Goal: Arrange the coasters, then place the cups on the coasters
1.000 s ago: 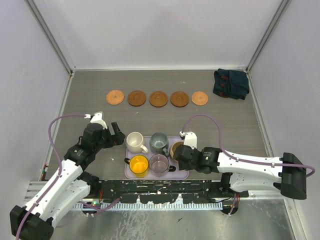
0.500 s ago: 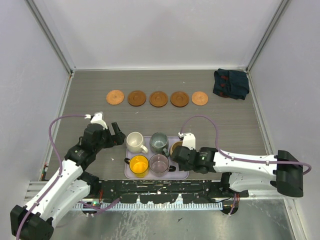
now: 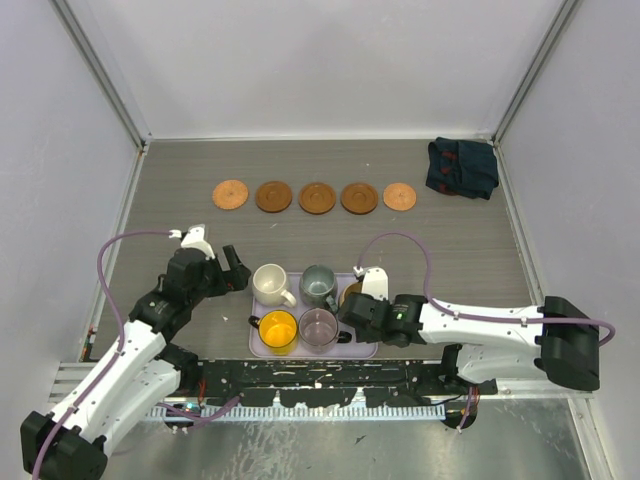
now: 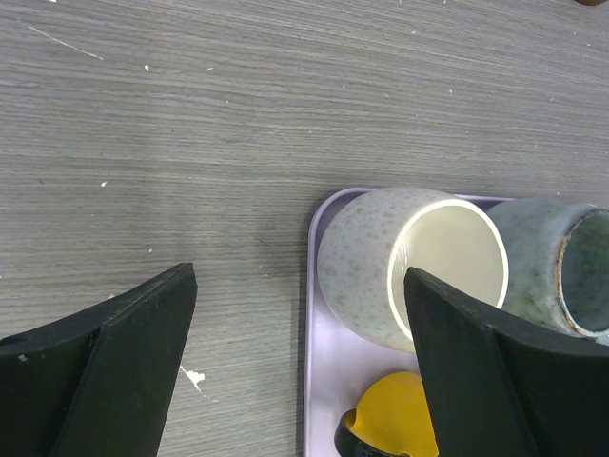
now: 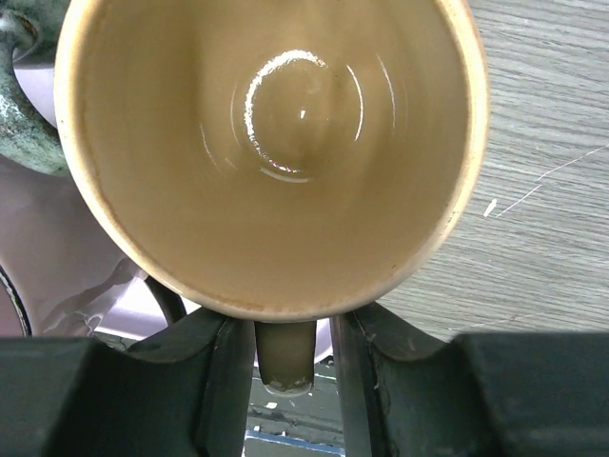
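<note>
Nearest, at the near right: right arm stretched leftward, low and almost flat along the table's [image 3: 450,250] near edge, wrist ending at the right end of the lavender tray [image 4: 322,390]. Right gripper [image 5: 285,354] aimed at the beige cup [image 5: 276,152] from the near side, fingers [image 5: 221,381] set one on each side of the cup's handle and very close to it. Not yet clenched on the handle, only bracketing it. Beige cup upright at the tray's far-right corner, its mouth filling the wrist view.

At the near left: left arm rising from its base, bent at the elbow, forearm angled toward the far right. Left gripper [image 4: 300,278] spread wide, grasping nothing, hovering over bare table just left of the tray, its right finger near the cream cup [image 4: 409,267].

On the tray, all upright: cream cup at far left, grey-green cup [image 3: 319,285] beside it and just left of the beige one. In the near row, yellow cup [image 3: 278,328] on the left, purple glass cup [image 3: 318,326] on the right.

Farther off, across the middle of the table: five coasters [image 3: 317,197] in a straight left-to-right row, apart from one another, all uncovered. Lighter orange at both ends, three darker brown between.

Farthest, in the far-right corner: dark blue cloth [image 3: 462,167], crumpled.
</note>
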